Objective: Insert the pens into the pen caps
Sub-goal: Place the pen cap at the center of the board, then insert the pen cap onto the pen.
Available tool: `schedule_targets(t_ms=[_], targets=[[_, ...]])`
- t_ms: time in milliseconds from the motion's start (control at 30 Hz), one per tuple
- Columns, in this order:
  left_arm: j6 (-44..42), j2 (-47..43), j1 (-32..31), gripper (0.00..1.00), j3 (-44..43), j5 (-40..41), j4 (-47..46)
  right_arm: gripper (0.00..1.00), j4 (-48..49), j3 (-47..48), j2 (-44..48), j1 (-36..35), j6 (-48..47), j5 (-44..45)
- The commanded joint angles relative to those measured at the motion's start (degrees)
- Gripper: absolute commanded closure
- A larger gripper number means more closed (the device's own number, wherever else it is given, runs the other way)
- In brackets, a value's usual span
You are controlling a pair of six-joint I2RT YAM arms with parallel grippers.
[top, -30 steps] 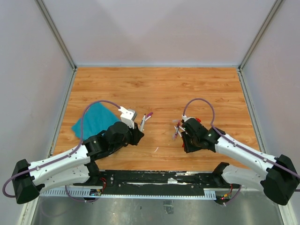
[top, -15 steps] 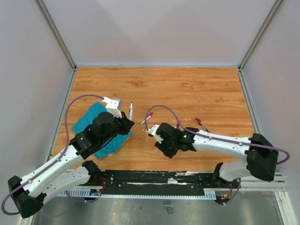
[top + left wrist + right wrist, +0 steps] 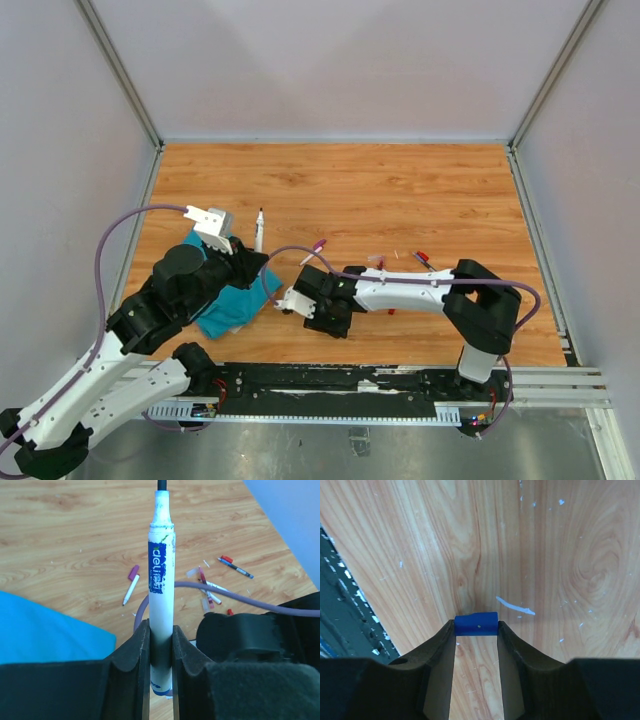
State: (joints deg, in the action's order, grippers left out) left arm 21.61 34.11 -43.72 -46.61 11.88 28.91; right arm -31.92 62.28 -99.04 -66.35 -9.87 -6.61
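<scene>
- Above the wooden table (image 3: 545, 555), the right gripper (image 3: 476, 632) is pinching a blue cap (image 3: 476, 623) at its fingertips.
- The left gripper (image 3: 161, 632) is clamping a white pen (image 3: 161, 580), dark tip pointing outward.
- Mating them well is probably calling for one shared axis and a slow push.

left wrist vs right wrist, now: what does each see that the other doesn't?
Only left wrist: a white pen with a blue label, clamped upright between the left fingers; the teal cloth; a loose pen with a purple end; a cluster of pens further off; a purple cable.
Only right wrist: a blue cap pinched at the tips of the right fingers; a black rail at the left edge.
Both: the wooden table, and fingers shut on a task item.
</scene>
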Motion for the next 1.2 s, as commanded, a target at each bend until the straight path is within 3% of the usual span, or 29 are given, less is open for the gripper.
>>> schedule_targets(t_ms=[0,167,333,633,767,900,1000,1167], targets=[[-3.7,-1.2,0.1,0.99,-2.6,0.1,1.9,0.81,-3.6,2.5,-3.3,-0.4,-4.8,-1.4],[-4.1,-0.8,0.1,0.99,-2.4,1.5,2.5,0.74,-3.6,3.3,-5.4,-0.5,-5.5,-1.1],[-3.6,-1.8,0.1,0.99,-1.3,2.9,1.9,0.52,-2.9,2.6,-4.8,-0.4,-5.0,-0.1],[-2.8,-6.2,0.1,0.99,-0.3,7.6,1.3,0.35,5.6,-3.7,6.7,-0.2,2.2,2.6],[-2.7,-6.6,0.1,1.00,0.0,8.8,1.4,0.27,8.5,-6.3,11.6,0.0,15.0,11.2],[-3.0,-6.3,0.1,1.00,0.2,8.8,1.3,0.25,9.7,-8.0,15.6,0.0,30.4,16.6],[-3.0,-6.3,0.1,1.00,0.3,9.5,1.3,0.25,4.7,-7.2,16.0,0.2,46.2,24.8],[-2.9,-6.5,0.1,0.99,0.4,9.9,1.3,0.26,-1.5,-3.9,13.8,-0.1,62.2,25.5]])
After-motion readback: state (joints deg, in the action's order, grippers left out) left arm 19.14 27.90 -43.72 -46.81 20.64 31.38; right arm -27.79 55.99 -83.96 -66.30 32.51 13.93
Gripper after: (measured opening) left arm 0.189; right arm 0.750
